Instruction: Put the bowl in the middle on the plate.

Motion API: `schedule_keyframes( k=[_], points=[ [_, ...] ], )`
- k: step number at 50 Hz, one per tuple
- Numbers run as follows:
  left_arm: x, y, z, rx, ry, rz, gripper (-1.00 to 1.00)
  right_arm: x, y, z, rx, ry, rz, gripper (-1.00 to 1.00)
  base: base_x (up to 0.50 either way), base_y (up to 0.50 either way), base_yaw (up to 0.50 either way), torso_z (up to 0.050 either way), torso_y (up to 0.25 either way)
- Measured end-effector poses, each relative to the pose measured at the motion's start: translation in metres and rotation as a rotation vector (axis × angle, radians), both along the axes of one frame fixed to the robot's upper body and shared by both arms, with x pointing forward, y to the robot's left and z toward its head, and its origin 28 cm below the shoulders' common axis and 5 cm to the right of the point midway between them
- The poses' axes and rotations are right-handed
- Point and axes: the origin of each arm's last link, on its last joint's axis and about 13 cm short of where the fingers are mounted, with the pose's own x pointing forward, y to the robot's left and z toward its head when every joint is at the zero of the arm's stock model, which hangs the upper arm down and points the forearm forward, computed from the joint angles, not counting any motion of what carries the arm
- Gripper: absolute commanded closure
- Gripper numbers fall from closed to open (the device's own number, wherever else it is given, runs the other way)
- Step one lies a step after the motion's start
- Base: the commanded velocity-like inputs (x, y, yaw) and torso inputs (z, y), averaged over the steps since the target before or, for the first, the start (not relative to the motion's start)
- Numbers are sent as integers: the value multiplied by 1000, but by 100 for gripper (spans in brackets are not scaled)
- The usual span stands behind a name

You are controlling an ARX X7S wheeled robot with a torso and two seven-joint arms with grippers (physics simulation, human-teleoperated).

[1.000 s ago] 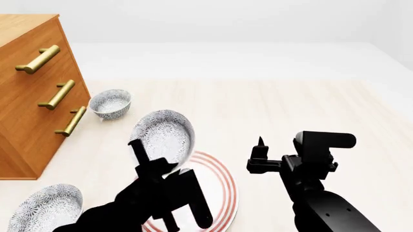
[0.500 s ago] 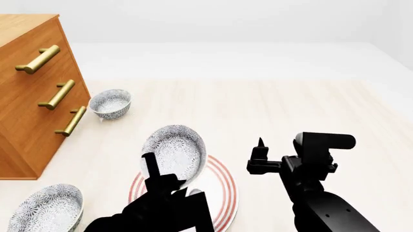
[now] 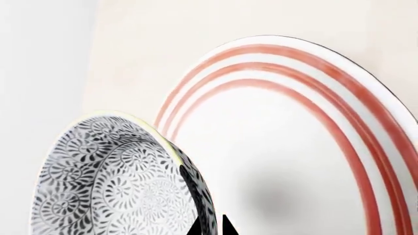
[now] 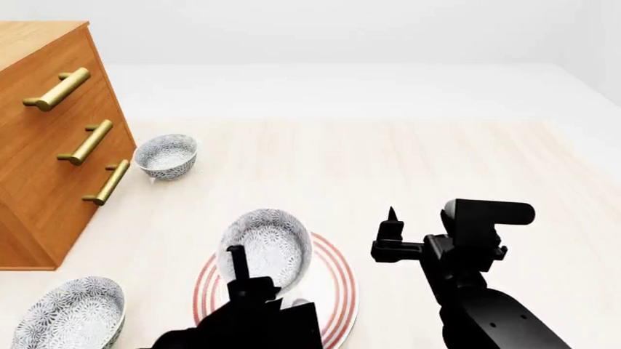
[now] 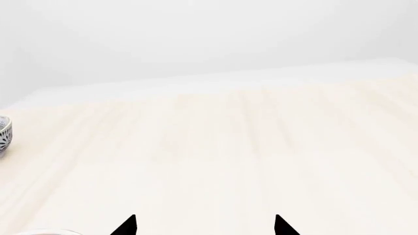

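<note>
The bowl, white with a dense blue-grey floral pattern, hangs tilted on its side over the left half of the red-ringed plate. My left gripper is shut on its rim. In the left wrist view the two fingertips pinch the bowl's wall, one inside and one outside, at the left gripper, with the bowl beside the plate. I cannot tell whether the bowl touches the plate. My right gripper hovers to the right of the plate, open and holding nothing; in its own view the right gripper looks over bare table.
A wooden dresser with brass handles stands at the left. A look-alike bowl sits near it at the back. Another bowl rests at the front left. The pale wooden tabletop stretches to the right and back.
My left gripper has carried the bowl down and to the right, from beyond the plate's far-left rim to over its left half. The right arm has stayed still.
</note>
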Motion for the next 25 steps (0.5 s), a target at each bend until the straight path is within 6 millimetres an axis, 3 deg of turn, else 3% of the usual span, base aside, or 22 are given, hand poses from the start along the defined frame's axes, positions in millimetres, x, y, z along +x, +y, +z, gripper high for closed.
schedule_keyframes(
  k=[25],
  points=[
    [3,-2,-20,25,44,-11,100,0,0,-1,1,1,1,-100,0,0,0,0,0]
  ],
)
